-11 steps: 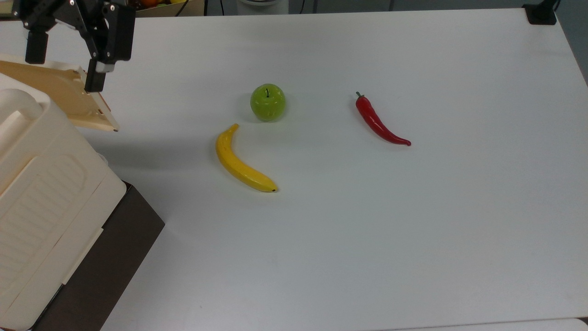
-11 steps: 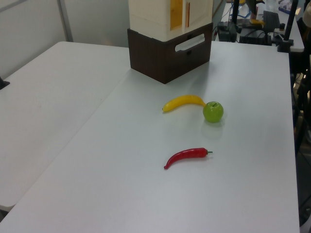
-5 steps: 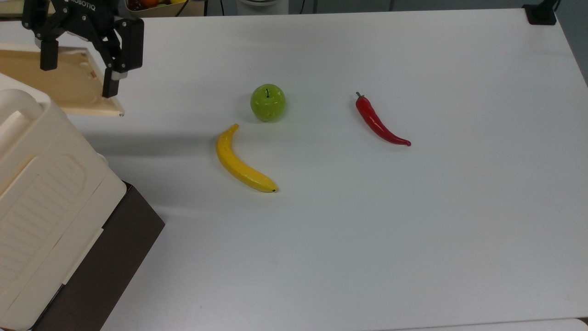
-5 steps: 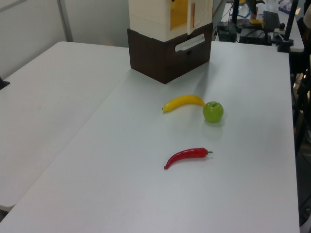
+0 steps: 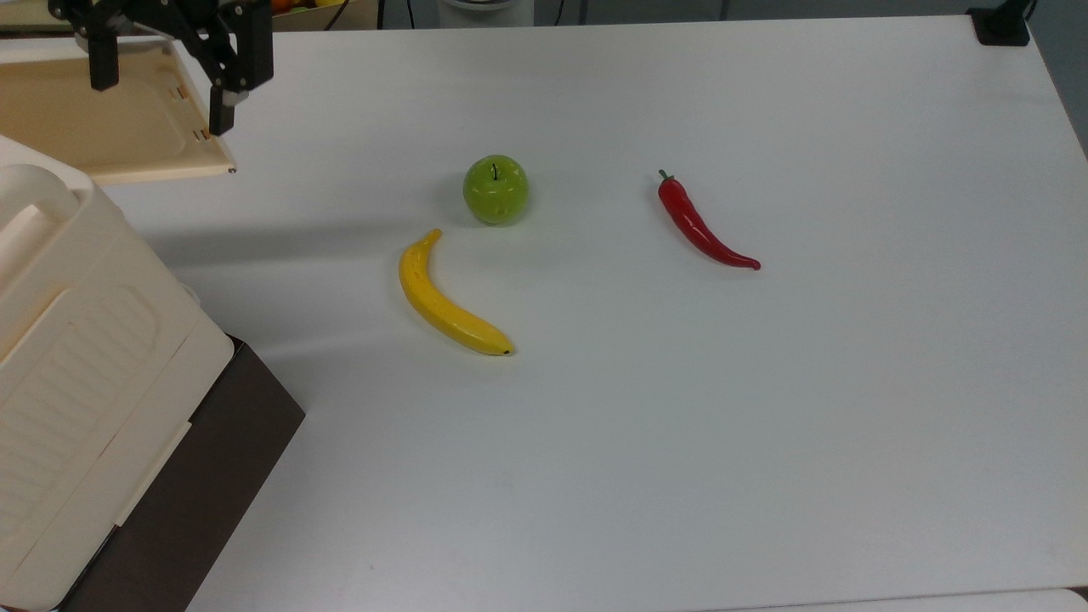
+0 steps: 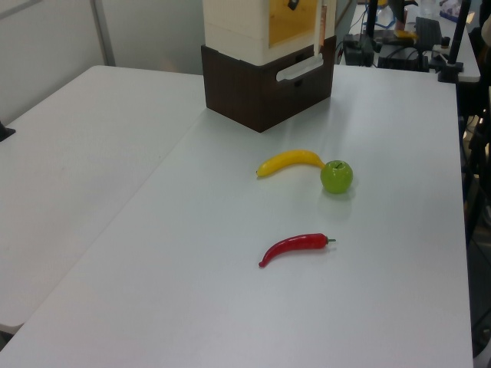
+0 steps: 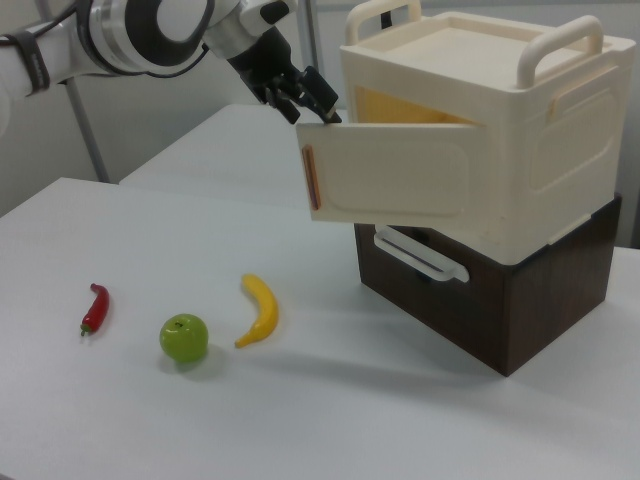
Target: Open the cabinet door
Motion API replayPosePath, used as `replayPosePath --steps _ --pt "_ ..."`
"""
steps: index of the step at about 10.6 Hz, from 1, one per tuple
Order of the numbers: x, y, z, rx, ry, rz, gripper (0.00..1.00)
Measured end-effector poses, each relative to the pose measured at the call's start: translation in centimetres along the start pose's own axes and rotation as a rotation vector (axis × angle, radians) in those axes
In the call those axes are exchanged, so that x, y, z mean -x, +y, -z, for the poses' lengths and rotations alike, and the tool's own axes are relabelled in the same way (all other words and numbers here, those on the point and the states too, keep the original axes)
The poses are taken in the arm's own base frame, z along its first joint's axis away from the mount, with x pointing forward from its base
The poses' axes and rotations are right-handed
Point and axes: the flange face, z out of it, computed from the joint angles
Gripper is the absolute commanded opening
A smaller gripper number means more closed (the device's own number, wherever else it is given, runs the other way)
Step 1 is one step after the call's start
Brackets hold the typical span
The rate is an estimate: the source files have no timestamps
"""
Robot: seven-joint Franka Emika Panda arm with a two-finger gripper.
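Note:
The cabinet (image 5: 68,340) is a cream box on a dark brown base (image 5: 212,476) at the top view's left. Its cabinet door (image 5: 110,119), a cream-beige panel with a tan inner face and small slots, stands swung out from the box. In the right view the cabinet door (image 7: 390,180) hangs open toward the right view's left, and the orange-tan inside shows behind it. My gripper (image 5: 161,85) is open above the door, one black finger (image 5: 223,110) at the door's free edge by the slots. In the right view the gripper (image 7: 310,105) sits at the door's upper left corner.
A green apple (image 5: 495,189), a yellow banana (image 5: 446,297) and a red chili (image 5: 701,225) lie on the white table (image 5: 765,425) to the top view's right of the cabinet. A black mount (image 5: 1001,25) stands at the far right corner.
The door has swung further open, toward the top view's top edge. My gripper has moved the same way along with its free edge. The fruit has not moved.

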Motion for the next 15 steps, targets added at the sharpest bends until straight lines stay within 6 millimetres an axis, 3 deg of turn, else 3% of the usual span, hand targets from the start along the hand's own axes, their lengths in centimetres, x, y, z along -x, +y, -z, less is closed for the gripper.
replayPosePath --steps 6,8,11,15 --pt "3.8 6.2 2.5 -0.005 -0.292 0.187 1.00" --pt "4.2 6.0 2.7 -0.030 -0.320 0.225 1.00" --pt "4.5 2.4 2.7 -0.105 -0.321 0.255 1.00" --pt "7.0 -7.2 0.0 -0.177 -0.399 0.324 1.00"
